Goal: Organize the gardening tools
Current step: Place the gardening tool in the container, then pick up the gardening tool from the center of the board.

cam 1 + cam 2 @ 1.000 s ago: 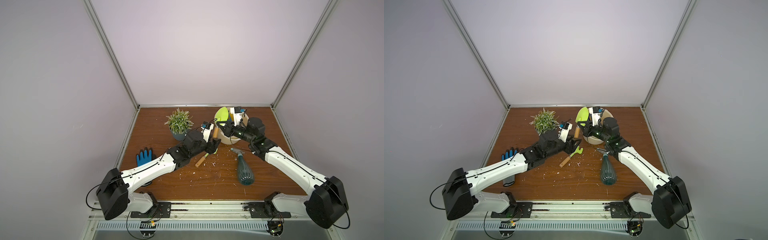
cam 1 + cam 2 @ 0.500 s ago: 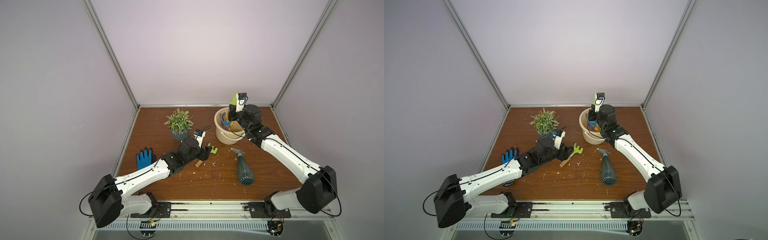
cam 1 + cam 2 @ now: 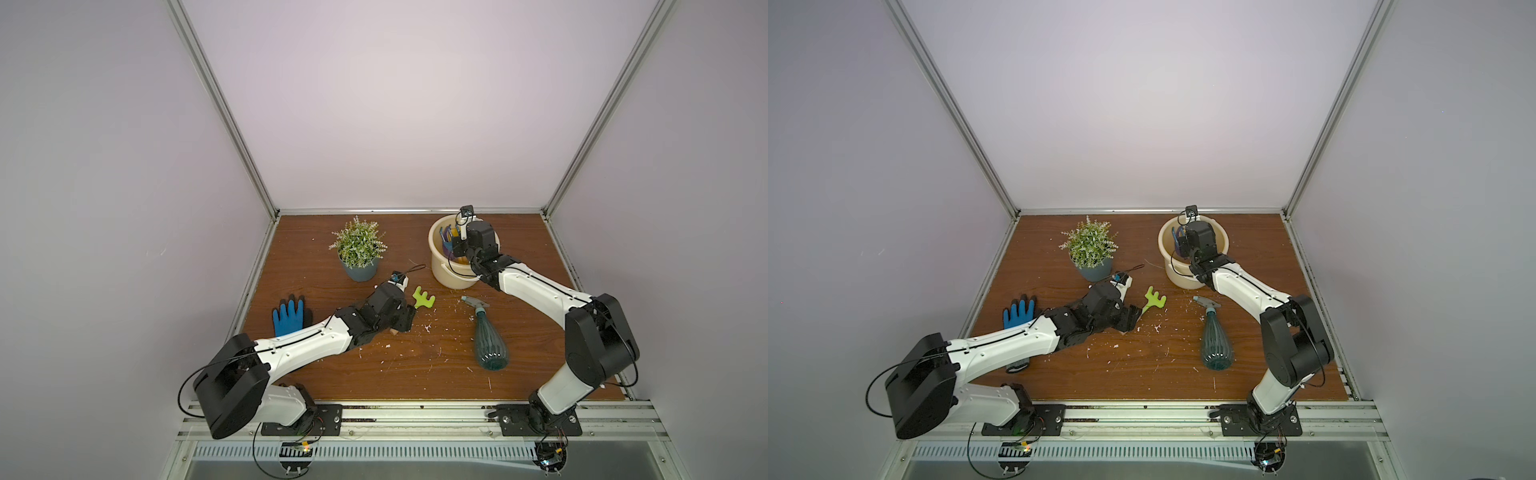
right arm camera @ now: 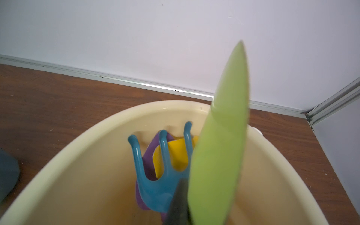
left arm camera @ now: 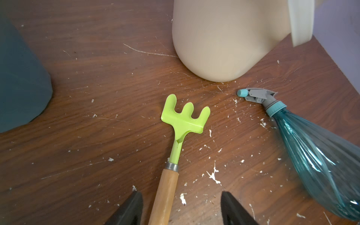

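In both top views, the right gripper (image 3: pixel 456 248) is seen lowered into the cream bucket (image 3: pixel 441 276) at the back, just right of centre, where a second ago it was held beside it. The left gripper (image 3: pixel 409 319) has been drawn back to the lime fork (image 3: pixel 424 298) at mid-table. The teal spray bottle (image 3: pixel 491 345) is left lying near right.

In the left wrist view, unclenched jaws are set either side of the fork's wooden handle (image 5: pixel 165 194).

In the right wrist view, the lime trowel (image 4: pixel 220 146) is kept clamped above the blue fork (image 4: pixel 155 175) already in the bucket. Release is judged next.
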`<control>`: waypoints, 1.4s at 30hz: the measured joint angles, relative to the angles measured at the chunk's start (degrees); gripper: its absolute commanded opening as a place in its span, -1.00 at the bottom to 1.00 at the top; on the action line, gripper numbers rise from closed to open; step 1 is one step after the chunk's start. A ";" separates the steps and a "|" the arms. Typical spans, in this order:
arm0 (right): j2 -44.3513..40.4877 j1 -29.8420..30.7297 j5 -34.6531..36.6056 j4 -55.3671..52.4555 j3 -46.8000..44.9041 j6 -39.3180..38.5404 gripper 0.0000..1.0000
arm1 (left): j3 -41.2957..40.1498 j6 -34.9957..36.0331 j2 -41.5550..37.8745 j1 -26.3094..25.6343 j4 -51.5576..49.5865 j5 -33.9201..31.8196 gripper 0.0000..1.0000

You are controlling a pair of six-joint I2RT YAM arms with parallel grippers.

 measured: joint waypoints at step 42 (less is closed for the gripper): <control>-35.85 -0.07 -11.32 -11.23 -19.61 12.63 -0.21 | 2.45 2.14 16.11 -0.02 0.94 0.39 -0.07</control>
